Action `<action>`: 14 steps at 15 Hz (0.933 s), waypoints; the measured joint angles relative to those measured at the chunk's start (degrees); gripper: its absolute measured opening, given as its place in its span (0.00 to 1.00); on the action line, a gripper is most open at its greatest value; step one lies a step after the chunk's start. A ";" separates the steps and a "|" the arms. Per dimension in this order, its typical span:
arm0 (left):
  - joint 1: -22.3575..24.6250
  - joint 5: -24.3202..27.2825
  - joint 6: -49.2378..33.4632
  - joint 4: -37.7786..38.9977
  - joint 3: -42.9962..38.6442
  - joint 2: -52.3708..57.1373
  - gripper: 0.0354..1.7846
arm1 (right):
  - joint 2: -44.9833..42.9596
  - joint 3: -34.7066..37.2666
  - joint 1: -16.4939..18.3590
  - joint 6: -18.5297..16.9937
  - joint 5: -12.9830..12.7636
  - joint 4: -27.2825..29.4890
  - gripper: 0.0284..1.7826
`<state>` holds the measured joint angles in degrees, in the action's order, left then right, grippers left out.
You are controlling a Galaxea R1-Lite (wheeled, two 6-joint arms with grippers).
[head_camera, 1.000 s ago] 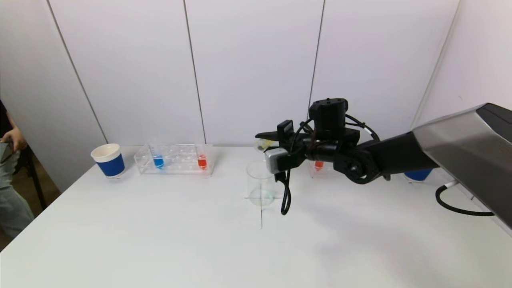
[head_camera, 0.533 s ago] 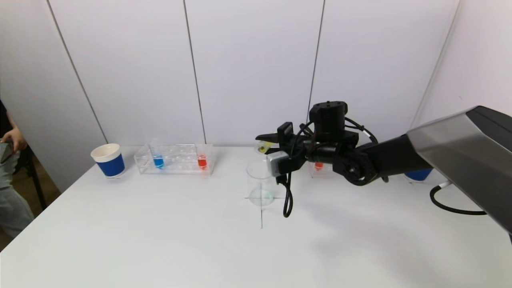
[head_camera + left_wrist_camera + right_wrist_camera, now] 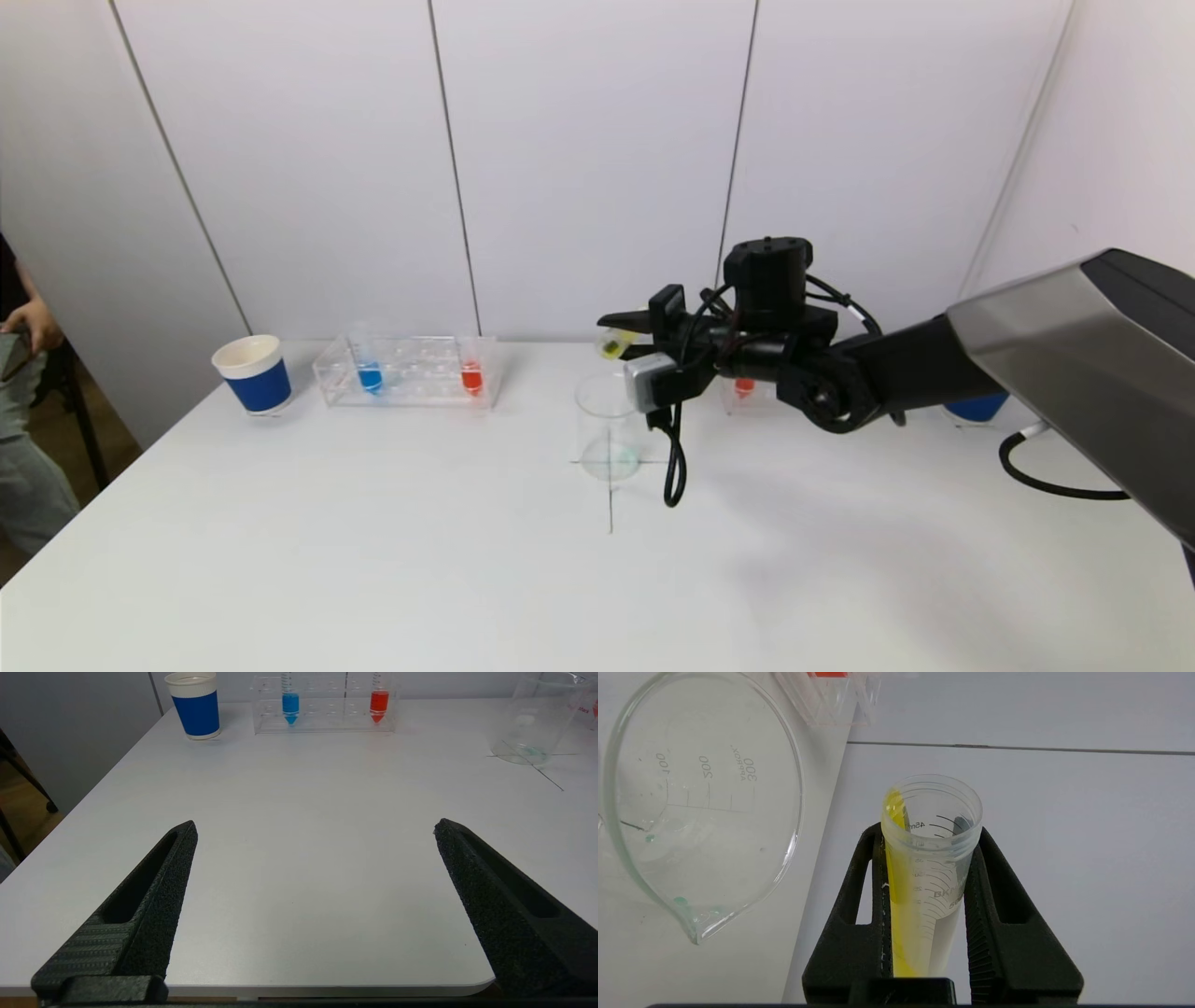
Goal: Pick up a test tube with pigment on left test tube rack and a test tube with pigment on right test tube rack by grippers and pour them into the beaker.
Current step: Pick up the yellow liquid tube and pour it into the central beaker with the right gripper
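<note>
My right gripper (image 3: 931, 896) is clamped on a tube of yellow pigment (image 3: 924, 872), tipped nearly flat, its open mouth just above the glass beaker (image 3: 609, 427) — over the opening rather than beside it, I judge. To pour well, I should keep the mouth over the opening while tipping further, slowly, since the yellow already runs along the tube's wall. My left gripper (image 3: 315, 858) hangs spread wide and empty over the near table (image 3: 299, 826), well apart from the left rack (image 3: 408, 371) with its blue and red tubes. The right rack (image 3: 744, 389) is mostly hidden behind my arm — only a red tube shows.
</note>
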<state>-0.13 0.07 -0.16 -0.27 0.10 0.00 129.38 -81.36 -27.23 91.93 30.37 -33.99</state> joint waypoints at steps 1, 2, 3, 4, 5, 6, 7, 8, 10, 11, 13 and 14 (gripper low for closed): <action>0.00 0.02 0.00 -0.02 0.00 0.00 0.99 | 0.11 0.02 0.00 0.02 0.00 -0.07 0.27; 0.00 0.02 0.02 0.00 0.00 0.00 0.99 | 0.20 0.05 0.01 0.10 0.00 -0.07 0.27; 0.00 0.02 0.00 0.00 0.00 0.00 0.99 | 0.28 0.07 0.01 0.38 0.02 -0.05 0.27; 0.00 0.04 0.02 0.00 0.00 0.00 0.99 | 0.39 0.07 0.01 0.74 0.02 -0.07 0.27; 0.00 0.02 0.00 0.00 0.00 0.00 0.99 | 0.56 0.07 0.00 1.17 0.02 -0.07 0.27; 0.02 0.02 0.00 0.00 0.00 0.00 0.99 | 0.74 0.05 0.01 1.45 0.02 -0.07 0.27; 0.02 0.02 0.02 0.00 0.00 0.00 0.99 | 0.85 0.00 0.06 1.65 0.02 -0.07 0.27; 0.02 0.02 0.00 0.00 0.00 0.00 0.99 | 0.91 -0.01 0.11 1.95 0.02 -0.02 0.27; 0.02 0.02 -0.02 0.00 0.00 0.00 0.99 | 0.96 -0.09 0.59 3.30 -0.02 0.06 0.27; 0.02 0.02 0.00 0.00 0.00 0.00 0.99 | 0.96 -0.11 0.87 3.61 0.00 0.11 0.27; 0.02 0.02 0.02 0.00 0.00 0.00 0.99 | 0.94 -0.15 1.11 3.77 0.00 0.11 0.27; 0.02 0.02 0.02 0.00 0.00 0.00 0.99 | 0.89 -0.15 1.13 4.07 0.00 0.22 0.27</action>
<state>-0.11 0.10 -0.13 -0.27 0.10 0.00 130.27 -81.51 -26.10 96.00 30.37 -33.77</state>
